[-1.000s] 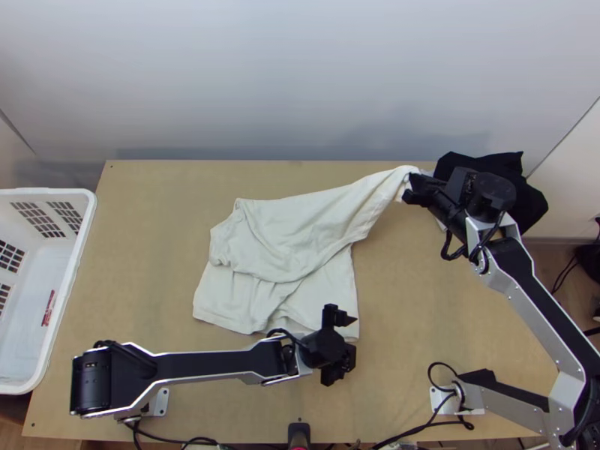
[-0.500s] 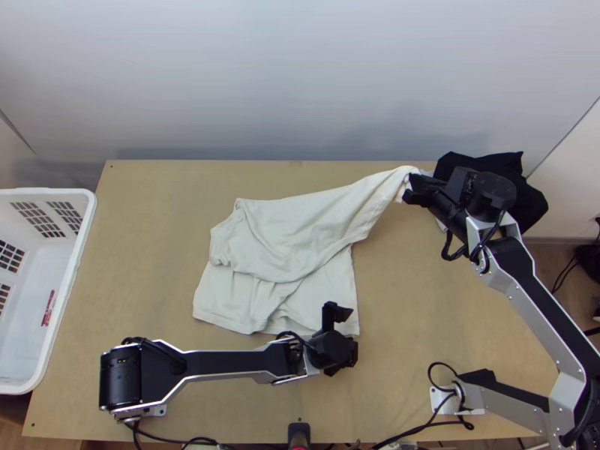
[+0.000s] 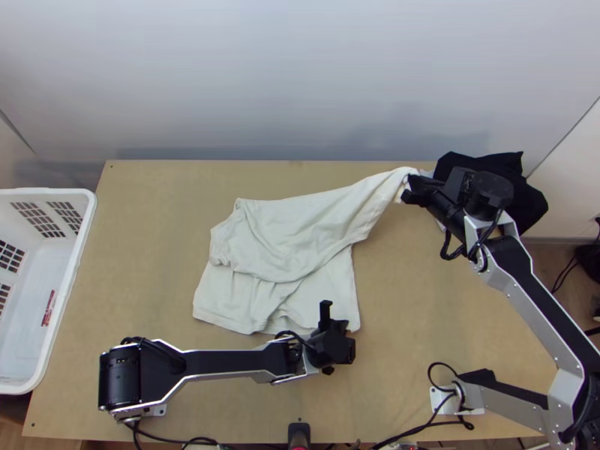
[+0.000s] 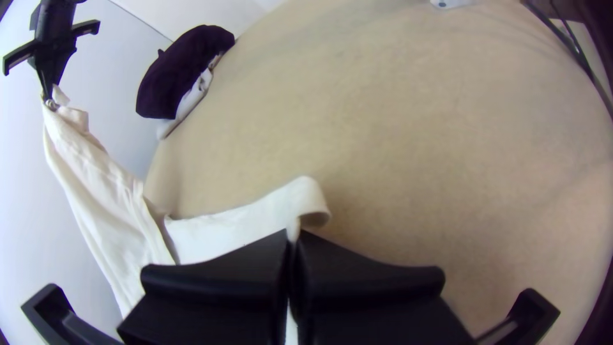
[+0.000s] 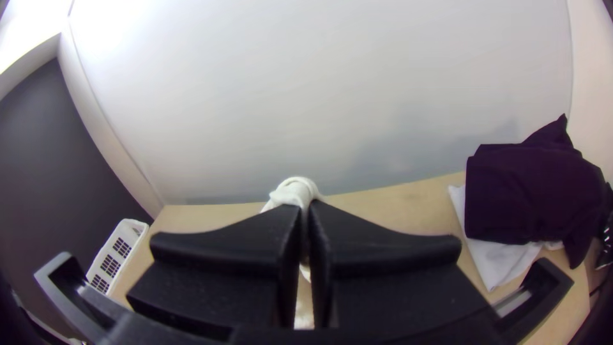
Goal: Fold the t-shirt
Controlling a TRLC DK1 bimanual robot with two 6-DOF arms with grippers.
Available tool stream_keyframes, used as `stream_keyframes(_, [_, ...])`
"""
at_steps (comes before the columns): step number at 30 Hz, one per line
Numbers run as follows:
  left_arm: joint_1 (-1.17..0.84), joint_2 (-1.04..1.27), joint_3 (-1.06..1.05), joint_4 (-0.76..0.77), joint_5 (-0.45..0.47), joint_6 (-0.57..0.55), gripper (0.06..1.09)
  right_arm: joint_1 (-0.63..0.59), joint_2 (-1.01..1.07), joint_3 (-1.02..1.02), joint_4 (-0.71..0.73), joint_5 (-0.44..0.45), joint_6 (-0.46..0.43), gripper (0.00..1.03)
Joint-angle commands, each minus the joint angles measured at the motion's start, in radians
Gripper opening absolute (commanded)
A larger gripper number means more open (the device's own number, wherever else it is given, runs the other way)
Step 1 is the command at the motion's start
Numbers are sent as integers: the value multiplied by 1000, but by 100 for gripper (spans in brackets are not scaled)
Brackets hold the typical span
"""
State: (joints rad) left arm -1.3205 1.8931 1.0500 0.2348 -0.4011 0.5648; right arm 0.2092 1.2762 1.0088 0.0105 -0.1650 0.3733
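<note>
Light wooden table (image 3: 420, 315) stands before a pale, plain wall (image 3: 300, 82).

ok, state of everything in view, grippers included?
t-shirt: creased, layers overlapping, one end pulled up off the table
left gripper: shut on the t-shirt's near edge
right gripper: shut on the raised end
basket: upright, open-topped
dark cloth: bunched, lying on white cloth
white cloth: partly covered by the dark one
</note>
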Motion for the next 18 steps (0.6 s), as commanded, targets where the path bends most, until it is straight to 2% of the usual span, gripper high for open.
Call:
stream_keyframes(1, [3,-29,-1,5,1,-40,9,4,17,10,13,1,-1,3])
stream_keyframes(7, [21,-140,36,1,-48,-32,9,1,20,24,13,2,-4,3])
stream_keyframes(10, [75,-259,62,-2,-54,-11,9,-17,9,28,11,2,-4,3])
stream_keyframes(13, [156,-368,104,6,-104,30,9,-42,-11,54,-1,2,-4,3])
stream_keyframes(18, [365,-555,166,-2,-127,67,9,-53,-38,214,-161,2,-20,3])
